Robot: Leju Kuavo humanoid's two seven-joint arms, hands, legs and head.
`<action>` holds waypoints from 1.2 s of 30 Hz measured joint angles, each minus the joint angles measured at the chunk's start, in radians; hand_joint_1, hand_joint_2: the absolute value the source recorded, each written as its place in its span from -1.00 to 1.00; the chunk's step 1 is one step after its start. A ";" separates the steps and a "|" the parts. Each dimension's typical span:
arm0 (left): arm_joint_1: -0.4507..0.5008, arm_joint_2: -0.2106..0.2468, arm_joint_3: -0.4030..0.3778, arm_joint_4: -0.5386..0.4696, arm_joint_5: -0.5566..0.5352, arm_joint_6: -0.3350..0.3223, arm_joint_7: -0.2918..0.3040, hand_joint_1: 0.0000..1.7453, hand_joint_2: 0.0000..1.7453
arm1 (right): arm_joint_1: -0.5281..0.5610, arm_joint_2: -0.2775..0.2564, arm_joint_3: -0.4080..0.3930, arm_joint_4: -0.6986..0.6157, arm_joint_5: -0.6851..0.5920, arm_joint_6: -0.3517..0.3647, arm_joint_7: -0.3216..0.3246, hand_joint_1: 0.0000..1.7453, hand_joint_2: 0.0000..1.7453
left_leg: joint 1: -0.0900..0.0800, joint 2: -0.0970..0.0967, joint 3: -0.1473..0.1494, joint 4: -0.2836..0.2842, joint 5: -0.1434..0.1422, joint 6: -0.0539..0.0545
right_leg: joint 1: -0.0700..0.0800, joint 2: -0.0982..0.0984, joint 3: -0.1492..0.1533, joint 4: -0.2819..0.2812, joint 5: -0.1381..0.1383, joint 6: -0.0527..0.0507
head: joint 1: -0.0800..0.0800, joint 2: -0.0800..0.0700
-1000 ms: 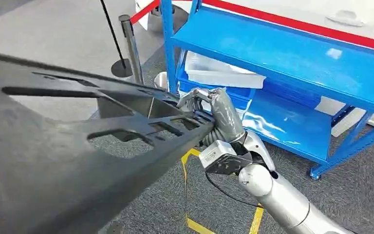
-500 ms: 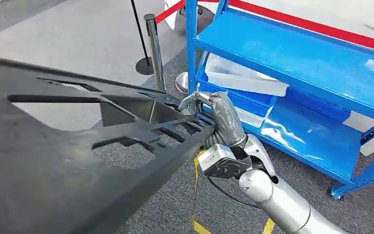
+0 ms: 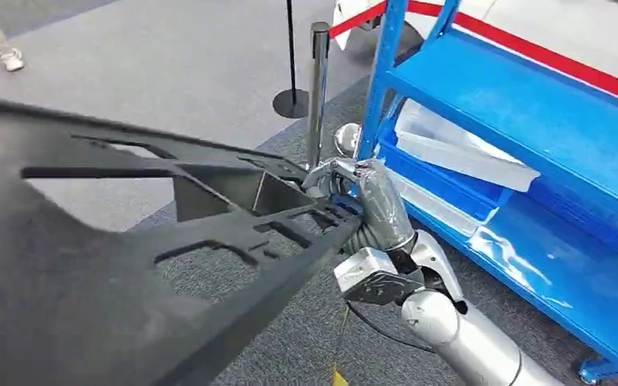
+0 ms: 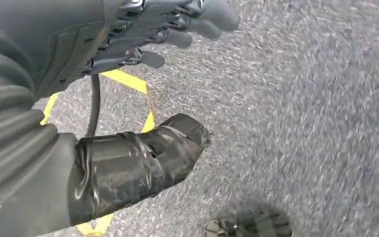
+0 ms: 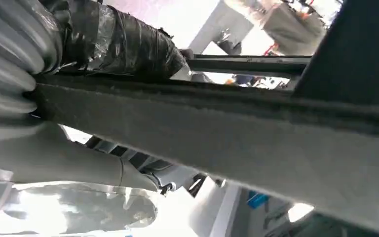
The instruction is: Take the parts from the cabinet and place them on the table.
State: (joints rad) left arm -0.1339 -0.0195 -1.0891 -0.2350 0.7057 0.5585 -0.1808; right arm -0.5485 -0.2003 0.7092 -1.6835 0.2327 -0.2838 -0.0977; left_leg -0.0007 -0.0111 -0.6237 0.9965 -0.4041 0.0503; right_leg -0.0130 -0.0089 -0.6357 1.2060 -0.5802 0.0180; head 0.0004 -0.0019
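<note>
My right hand (image 3: 362, 197) grips the far end of a large black panel (image 3: 129, 265), already clear of the blue cabinet (image 3: 531, 112) on the right. My left hand (image 4: 143, 44) hangs loosely curled, holding nothing. No table yet; placing remains.

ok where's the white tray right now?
In the head view the white tray lies on the blue rack's lower shelf, on a blue bin, just beyond the right hand, which grips the black panel.

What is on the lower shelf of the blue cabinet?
On the blue cabinet's lower shelf, white plastic trays lie stacked at the near end; blue bins lie under them and farther along. The upper shelf hides the back part.
</note>
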 joint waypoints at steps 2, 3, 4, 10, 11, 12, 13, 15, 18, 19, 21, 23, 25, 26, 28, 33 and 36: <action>-0.001 0.000 -0.002 0.000 -0.002 -0.002 0.002 -1.00 1.00 | 0.012 -0.003 0.000 0.000 0.000 0.000 0.000 1.00 1.00 | -0.003 -0.025 0.000 0.001 -0.001 0.002 | 0.001 0.008 -0.071 0.126 -0.040 0.001 | -0.001 0.000; 0.000 0.000 -0.004 0.000 -0.003 -0.003 0.007 -1.00 1.00 | 0.016 -0.004 0.000 0.000 0.000 0.001 0.000 1.00 1.00 | -0.003 -0.039 0.000 0.003 -0.002 0.001 | 0.001 0.008 -0.078 0.130 -0.026 0.002 | -0.001 0.000; 0.001 0.000 -0.006 0.000 -0.003 -0.004 0.009 -1.00 1.00 | 0.016 -0.005 0.000 0.000 0.002 0.002 0.000 1.00 1.00 | -0.002 -0.052 0.000 0.007 -0.002 0.000 | 0.000 0.008 -0.065 0.092 0.008 0.001 | 0.000 0.000; -0.002 0.000 -0.012 0.000 -0.005 -0.005 0.010 -1.00 1.00 | 0.017 -0.010 0.000 -0.008 0.003 0.005 0.002 1.00 1.00 | 0.002 -0.120 -0.027 0.040 -0.013 -0.028 | -0.007 0.076 0.044 -0.149 0.107 -0.004 | -0.001 0.000; 0.000 0.001 -0.013 0.000 -0.005 -0.005 0.009 -1.00 1.00 | 0.018 -0.010 0.000 -0.008 0.003 0.006 0.002 1.00 1.00 | 0.005 -0.129 -0.028 0.038 -0.010 -0.034 | -0.005 0.068 0.044 -0.150 0.108 -0.009 | -0.001 0.000; 0.002 0.001 -0.013 0.000 -0.003 -0.003 0.008 -1.00 1.00 | 0.018 -0.010 0.000 -0.008 0.003 0.009 0.001 1.00 1.00 | 0.005 -0.138 -0.030 0.041 -0.012 -0.036 | -0.014 0.054 0.048 -0.157 0.112 -0.015 | -0.002 0.000; 0.005 0.003 -0.014 0.000 -0.001 -0.002 0.006 -1.00 1.00 | 0.017 -0.010 0.000 -0.010 0.001 0.015 0.000 1.00 1.00 | -0.001 -0.083 -0.039 0.060 -0.023 -0.042 | -0.013 0.041 0.054 -0.160 0.112 -0.021 | -0.003 0.000; 0.004 0.003 -0.014 0.000 0.007 -0.002 0.000 -1.00 1.00 | 0.014 -0.008 0.000 -0.011 -0.005 0.023 -0.008 1.00 1.00 | 0.003 -0.010 -0.102 0.185 -0.084 -0.056 | -0.007 0.014 0.060 -0.161 0.108 -0.030 | -0.013 0.000; 0.005 0.003 -0.014 0.000 0.015 -0.005 -0.004 -1.00 1.00 | 0.015 -0.008 0.000 -0.010 -0.005 0.033 -0.013 1.00 1.00 | 0.011 0.002 -0.191 0.339 -0.122 -0.064 | -0.003 -0.028 0.066 -0.161 0.099 -0.033 | -0.013 0.000; 0.006 0.003 -0.014 0.000 0.015 -0.005 -0.004 -1.00 1.00 | 0.014 -0.008 0.000 -0.010 -0.005 0.034 -0.014 1.00 1.00 | 0.011 0.003 -0.179 0.309 -0.094 -0.064 | -0.003 -0.040 0.070 -0.161 0.096 -0.032 | -0.014 0.000; 0.010 0.003 -0.014 0.000 0.015 -0.008 -0.002 -1.00 1.00 | 0.010 -0.006 0.000 -0.010 -0.007 0.034 -0.015 1.00 1.00 | 0.011 0.018 -0.096 0.149 -0.007 -0.057 | -0.003 -0.064 0.082 -0.161 0.087 -0.028 | -0.013 0.000; 0.005 0.003 -0.014 0.000 0.012 -0.009 0.000 -1.00 1.00 | 0.003 -0.006 0.000 -0.011 -0.011 0.035 -0.014 1.00 1.00 | -0.015 0.084 -0.040 0.046 -0.002 -0.044 | 0.005 -0.082 0.090 -0.163 0.078 -0.018 | -0.008 0.000; 0.003 0.003 -0.014 0.000 0.011 -0.009 0.000 -1.00 1.00 | 0.001 -0.006 0.000 -0.010 -0.017 0.040 -0.013 1.00 1.00 | -0.015 0.059 -0.045 0.041 0.002 -0.032 | 0.005 -0.098 0.093 -0.167 0.074 -0.009 | -0.001 0.000; 0.005 0.003 -0.014 0.000 0.011 -0.009 0.001 -1.00 1.00 | 0.001 -0.005 0.000 -0.010 -0.018 0.041 -0.013 1.00 1.00 | -0.016 0.048 -0.046 0.041 -0.001 -0.027 | 0.005 -0.108 0.098 -0.172 0.072 -0.006 | -0.001 0.000; 0.011 0.005 -0.014 0.000 0.011 -0.009 0.003 -1.00 1.00 | -0.003 -0.005 0.000 -0.012 -0.018 0.042 -0.013 1.00 1.00 | -0.001 0.028 -0.027 0.020 0.006 -0.012 | -0.002 -0.095 0.104 -0.167 0.058 0.007 | -0.001 0.000; 0.001 0.006 -0.015 0.000 0.008 -0.011 0.003 -1.00 1.00 | 0.001 -0.005 0.000 -0.011 -0.023 0.047 -0.014 1.00 1.00 | -0.007 -0.030 -0.021 0.022 0.001 0.005 | 0.001 0.005 -0.065 0.129 -0.048 0.004 | 0.021 0.000; 0.004 0.006 -0.015 0.000 0.008 -0.012 0.003 -1.00 1.00 | 0.000 -0.005 0.000 -0.011 -0.023 0.047 -0.016 1.00 1.00 | -0.006 -0.074 -0.019 0.039 -0.010 0.001 | -0.001 0.015 -0.023 -0.022 0.087 0.000 | 0.021 0.000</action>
State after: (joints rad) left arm -0.1301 -0.0130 -1.1044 -0.2350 0.7137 0.5463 -0.1778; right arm -0.5489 -0.2052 0.7092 -1.6941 0.2094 -0.2365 -0.1137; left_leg -0.0071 -0.0851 -0.6428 1.0351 -0.4142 0.0516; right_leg -0.0139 0.0058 -0.6590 1.1841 -0.4927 0.0181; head 0.0217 -0.0019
